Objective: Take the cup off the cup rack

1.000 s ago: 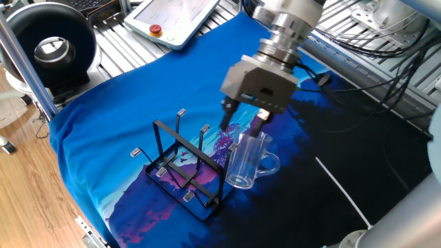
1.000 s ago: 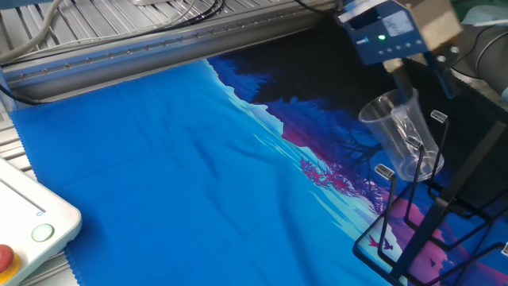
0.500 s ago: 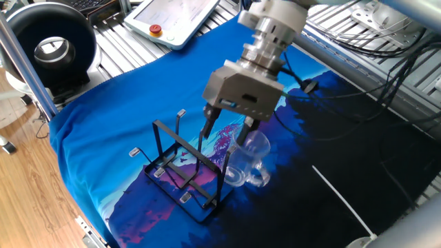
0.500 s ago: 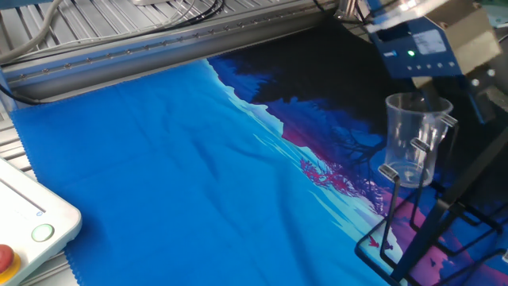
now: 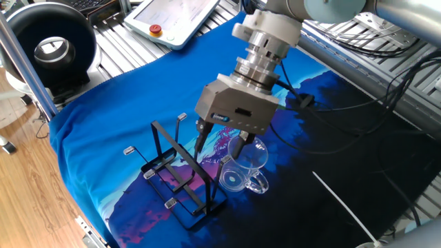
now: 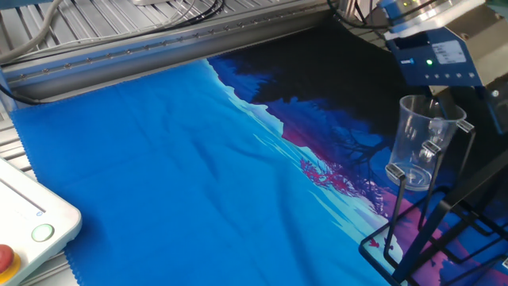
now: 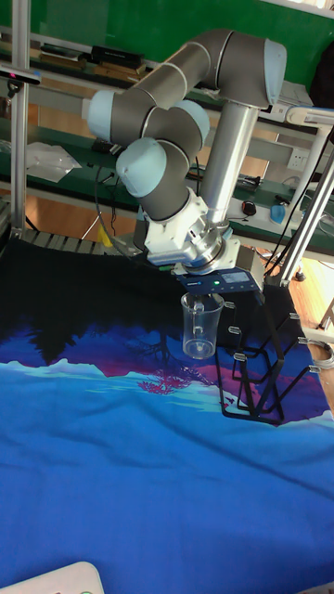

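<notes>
A printed cloth covers the table: bright blue along one side, turning to purple and pink, then a black treeline silhouette and solid black toward the far edge. Its surface shows soft wrinkles. Beyond the cloth, ribbed aluminium rails run along the table edge, with black cables draped over them. A white teach pendant with a red button lies at the corner, half off the cloth. A black round fan-like unit sits beside it. Wooden flooring shows below. Green benches stand behind.
</notes>
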Motion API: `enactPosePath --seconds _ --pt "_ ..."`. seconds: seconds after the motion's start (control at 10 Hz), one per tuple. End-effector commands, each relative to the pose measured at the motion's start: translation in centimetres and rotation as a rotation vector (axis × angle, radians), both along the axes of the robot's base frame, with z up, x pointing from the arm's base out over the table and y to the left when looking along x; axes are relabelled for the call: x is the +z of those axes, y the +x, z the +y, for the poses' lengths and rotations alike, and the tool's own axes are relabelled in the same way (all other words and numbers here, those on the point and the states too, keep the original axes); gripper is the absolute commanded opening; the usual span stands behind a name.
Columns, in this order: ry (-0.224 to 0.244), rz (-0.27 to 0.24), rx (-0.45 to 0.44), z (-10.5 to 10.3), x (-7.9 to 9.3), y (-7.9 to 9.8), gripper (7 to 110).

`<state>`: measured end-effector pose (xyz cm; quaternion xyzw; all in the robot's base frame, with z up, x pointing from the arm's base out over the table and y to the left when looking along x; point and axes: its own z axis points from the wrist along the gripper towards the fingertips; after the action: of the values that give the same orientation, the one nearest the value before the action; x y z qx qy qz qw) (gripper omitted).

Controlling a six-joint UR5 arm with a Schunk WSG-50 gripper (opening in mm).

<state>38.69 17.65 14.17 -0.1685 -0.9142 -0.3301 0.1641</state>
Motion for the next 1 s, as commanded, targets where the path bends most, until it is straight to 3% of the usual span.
enactPosePath --seconds 0.0,0.2,0.4,0.5,0.6,0.7,0.9 --pt "-0.019 0.018 -0.009 0.8 1.2 0.5 22" --pt "0.035 0.005 -0.01 2.0 2.8 1.4 22" --pt "0.028 0.003 -0.005 1.8 2.5 1.4 22" --pt "0.031 0.0 0.0 1.6 2.7 2.0 44" --pt "0.041 -0.002 0.004 1.4 3.0 2.6 44" --pt "0.004 0.015 0.013 0.5 2.7 2.4 44" --pt "-0.1 0.09 0.048 -1.7 1.9 0.3 44"
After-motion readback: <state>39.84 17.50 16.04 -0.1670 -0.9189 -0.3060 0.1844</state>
